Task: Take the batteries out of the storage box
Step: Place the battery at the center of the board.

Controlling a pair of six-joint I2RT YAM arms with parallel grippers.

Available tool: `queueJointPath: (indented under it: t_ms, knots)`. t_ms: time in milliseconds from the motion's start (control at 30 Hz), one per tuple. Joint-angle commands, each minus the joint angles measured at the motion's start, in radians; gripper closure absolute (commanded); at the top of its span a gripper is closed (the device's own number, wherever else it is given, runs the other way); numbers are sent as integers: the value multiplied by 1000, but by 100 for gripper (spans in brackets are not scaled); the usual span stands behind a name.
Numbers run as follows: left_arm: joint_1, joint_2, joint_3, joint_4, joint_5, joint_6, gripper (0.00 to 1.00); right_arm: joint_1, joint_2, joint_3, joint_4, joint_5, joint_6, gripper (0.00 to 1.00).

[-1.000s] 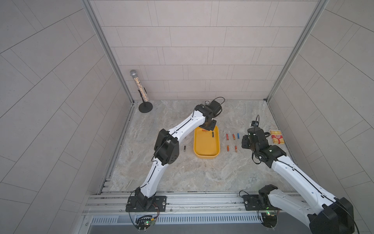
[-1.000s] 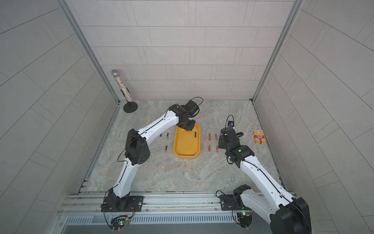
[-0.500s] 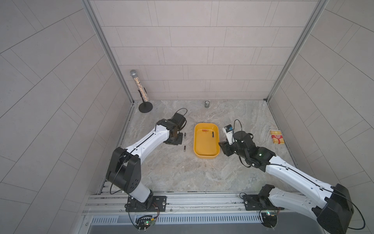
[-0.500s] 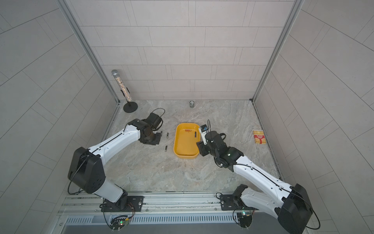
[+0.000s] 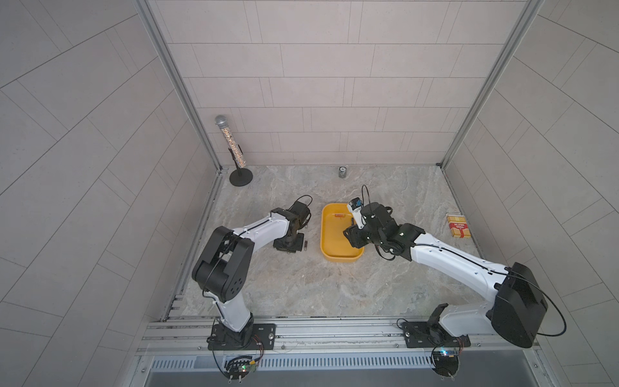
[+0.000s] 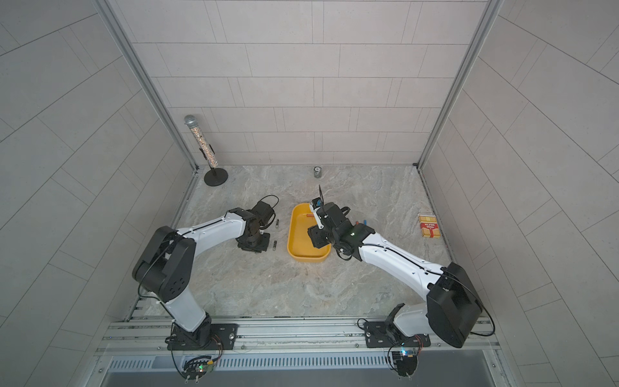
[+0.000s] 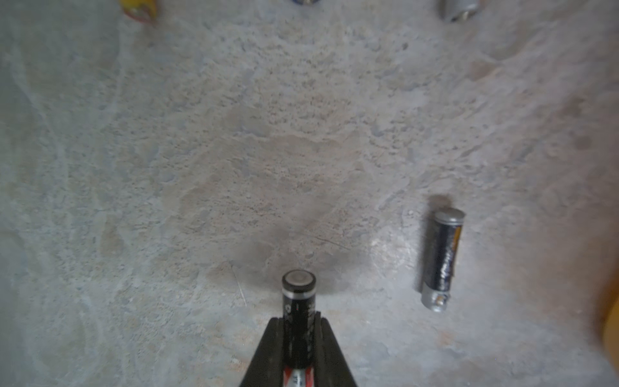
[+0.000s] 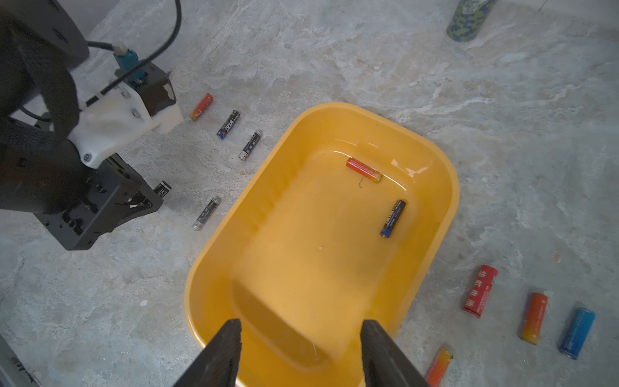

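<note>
The yellow storage box point(image 5: 339, 257) point(image 8: 449, 187) lies mid-floor, with an orange-red battery point(image 8: 364, 170) and a dark blue-black battery point(image 8: 393, 218) inside. My left gripper point(image 7: 298, 318) point(image 5: 289, 246) hangs low over the floor left of the box, shut on a black battery point(image 7: 298, 295) that sticks out past its fingertips. Beside it a black battery point(image 7: 442, 258) lies on the floor. My right gripper point(image 8: 301, 330) point(image 5: 351, 234) is open above the box's near end, nothing between its fingers. Several batteries point(image 8: 228, 124) lie left of the box, and several more, red, orange and blue point(image 8: 534, 317), right of it.
A small can point(image 5: 342, 172) stands by the back wall. A red-and-yellow striped packet point(image 5: 459, 226) lies at the far right. A glittery microphone on a round stand point(image 5: 231, 144) occupies the back left corner. Walls close the floor on three sides.
My left arm came off the box to the floor on its left, carrying the black battery. My right arm moved from the batteries on the right to above the box, jaws wider.
</note>
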Motion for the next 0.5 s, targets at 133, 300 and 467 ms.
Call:
queueJointPath:
  t_ms: [133,300,467]
  knots:
    - [6,61,32,37,-8,3,96,0,-3,-19,-59,111,16,39]
    - [5,86,48,43,3,-1,94,-2,15,-17,-69,118,18,39]
    - [5,86,60,40,-1,-5,88,-5,30,-8,-69,123,26,39]
